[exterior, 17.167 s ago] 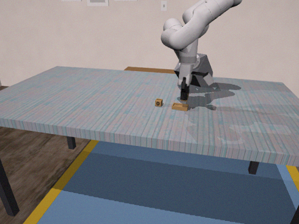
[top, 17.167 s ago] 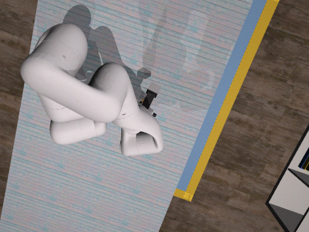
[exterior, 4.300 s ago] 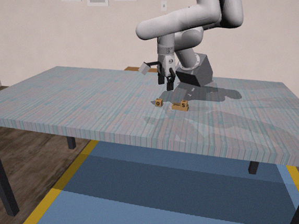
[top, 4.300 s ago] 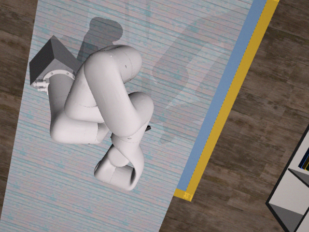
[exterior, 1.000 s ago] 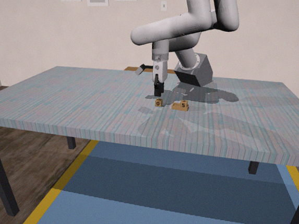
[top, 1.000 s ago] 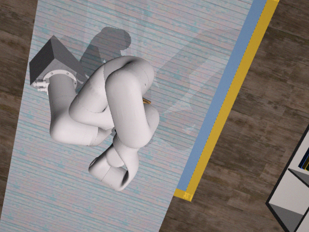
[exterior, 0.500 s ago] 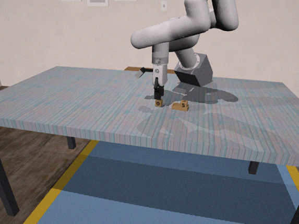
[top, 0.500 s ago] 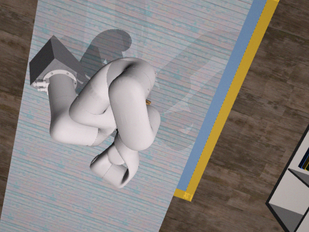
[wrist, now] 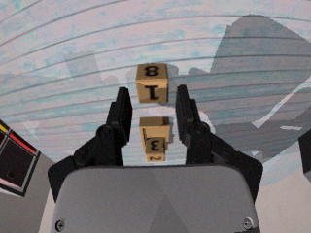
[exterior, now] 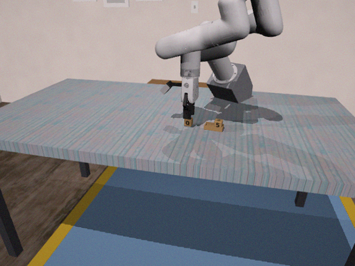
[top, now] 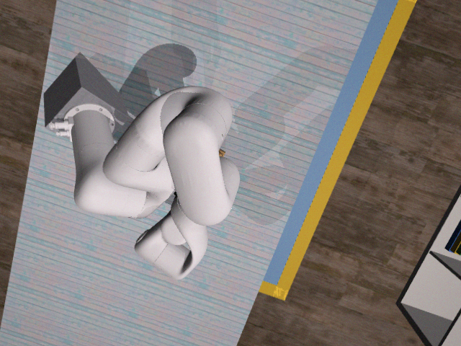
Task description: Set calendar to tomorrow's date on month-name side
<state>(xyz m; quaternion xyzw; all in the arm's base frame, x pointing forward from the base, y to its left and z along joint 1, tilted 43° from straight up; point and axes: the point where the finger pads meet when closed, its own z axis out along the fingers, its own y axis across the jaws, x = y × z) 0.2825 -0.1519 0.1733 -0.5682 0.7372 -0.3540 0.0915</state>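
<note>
In the exterior view a wooden cube showing 0 (exterior: 187, 122) stands on the table, left of the wooden tray (exterior: 213, 127). A cube showing 5 (exterior: 217, 124) sits in the tray's right place, and the left place is empty. My gripper (exterior: 187, 114) hangs straight down, its fingertips just above the 0 cube. In the wrist view the gripper (wrist: 152, 100) is open. A cube showing 3 (wrist: 155, 138) lies in the tray. Another cube showing 8 and 1 (wrist: 152, 83) lies at the fingertips. In the top view the arm hides all but a wooden corner (top: 222, 151).
The robot's base (exterior: 231, 85) stands at the back of the table behind the tray. A dark panel with a red and yellow edge (wrist: 14, 162) shows at the wrist view's lower left. A shelf (top: 439, 268) stands on the floor off the table.
</note>
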